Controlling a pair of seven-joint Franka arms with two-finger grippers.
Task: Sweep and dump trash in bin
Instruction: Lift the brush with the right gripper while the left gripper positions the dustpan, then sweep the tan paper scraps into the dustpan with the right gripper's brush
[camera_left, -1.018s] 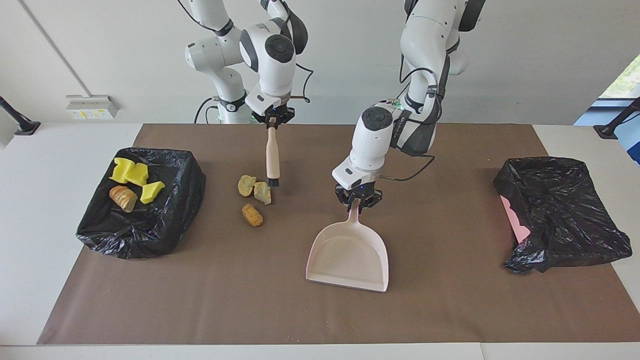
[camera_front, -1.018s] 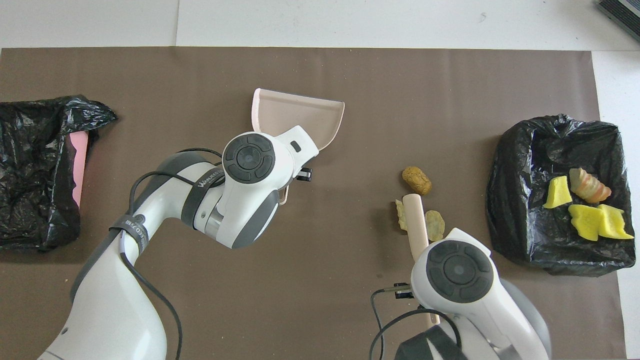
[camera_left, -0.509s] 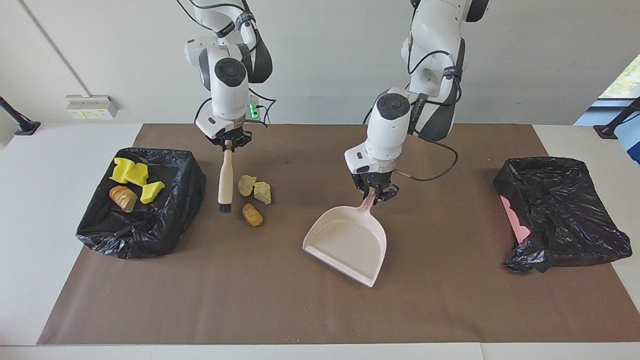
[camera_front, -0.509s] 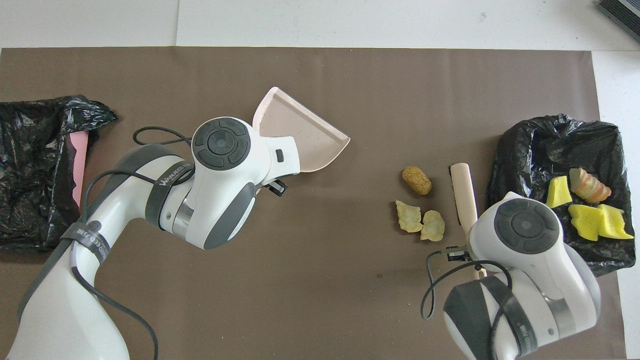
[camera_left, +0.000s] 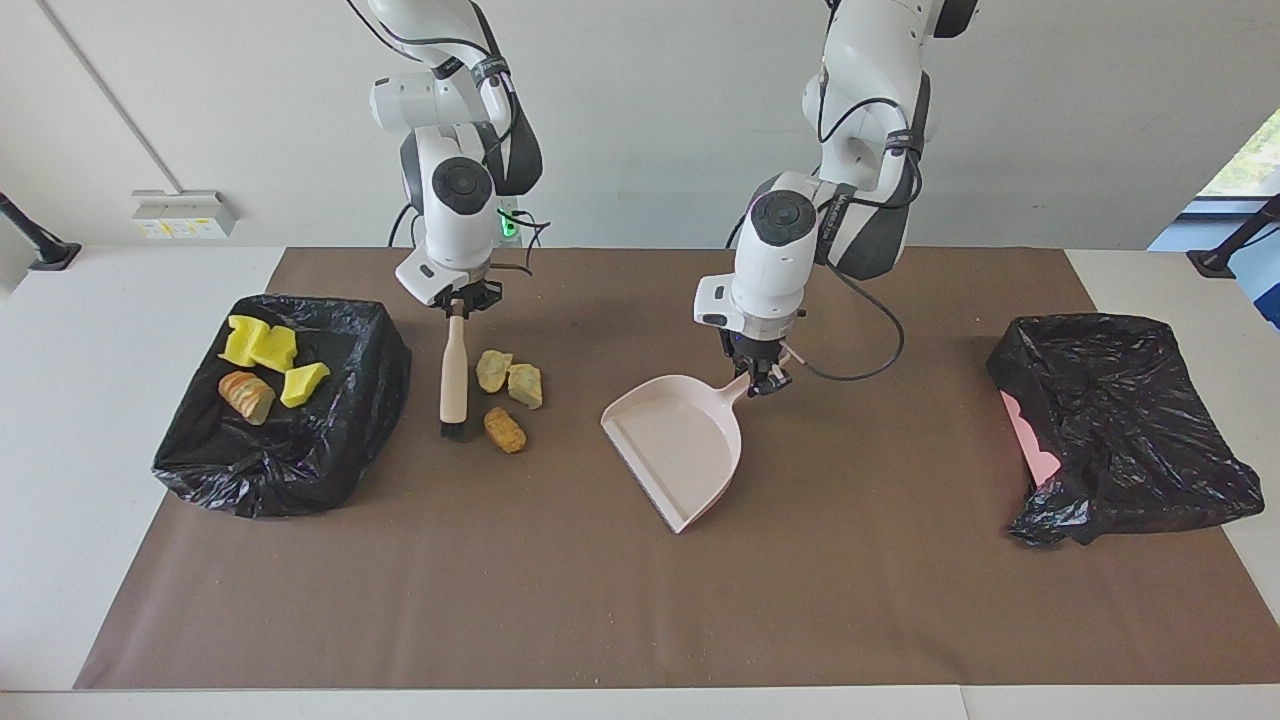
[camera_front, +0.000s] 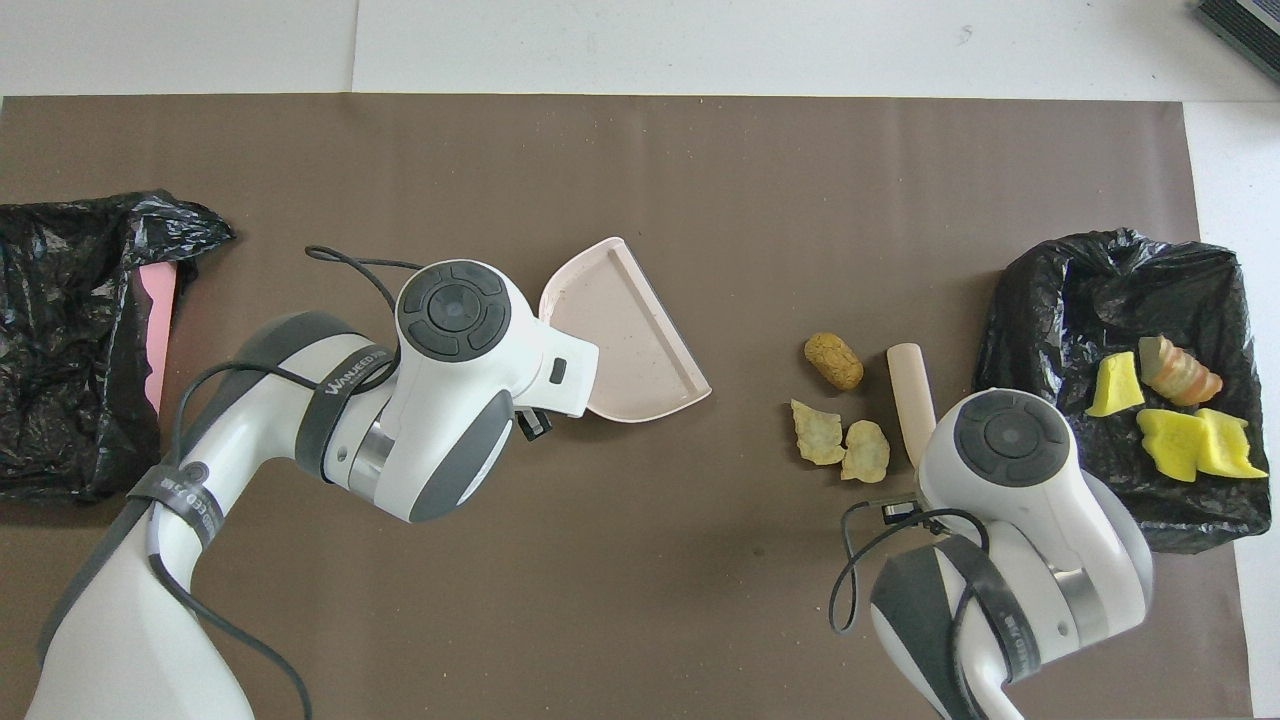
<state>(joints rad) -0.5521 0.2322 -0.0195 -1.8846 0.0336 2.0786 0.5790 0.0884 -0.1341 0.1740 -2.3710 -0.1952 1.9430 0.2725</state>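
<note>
Three tan trash lumps (camera_left: 505, 428) (camera_front: 833, 360) lie loose on the brown mat. My right gripper (camera_left: 457, 305) is shut on the top of a wooden brush (camera_left: 453, 375) (camera_front: 905, 395). The brush hangs upright with its bristles down at the mat, between the lumps and the black-lined bin (camera_left: 350, 420) (camera_front: 1040, 400). That bin holds three yellow pieces (camera_left: 270, 350) and a bread chunk (camera_front: 1178, 372). My left gripper (camera_left: 760, 378) is shut on the handle of the pink dustpan (camera_left: 675, 445) (camera_front: 625, 335). The dustpan's open mouth faces the lumps, a short gap away.
A second black-lined bin (camera_left: 1110, 420) (camera_front: 70, 330) with pink showing at its edge sits at the left arm's end of the mat. Fine crumbs speckle the mat. White table borders the mat on three sides.
My right gripper carried the brush over the lumps to their bin side and lowered it. My left gripper swung the dustpan round so its mouth faces the lumps.
</note>
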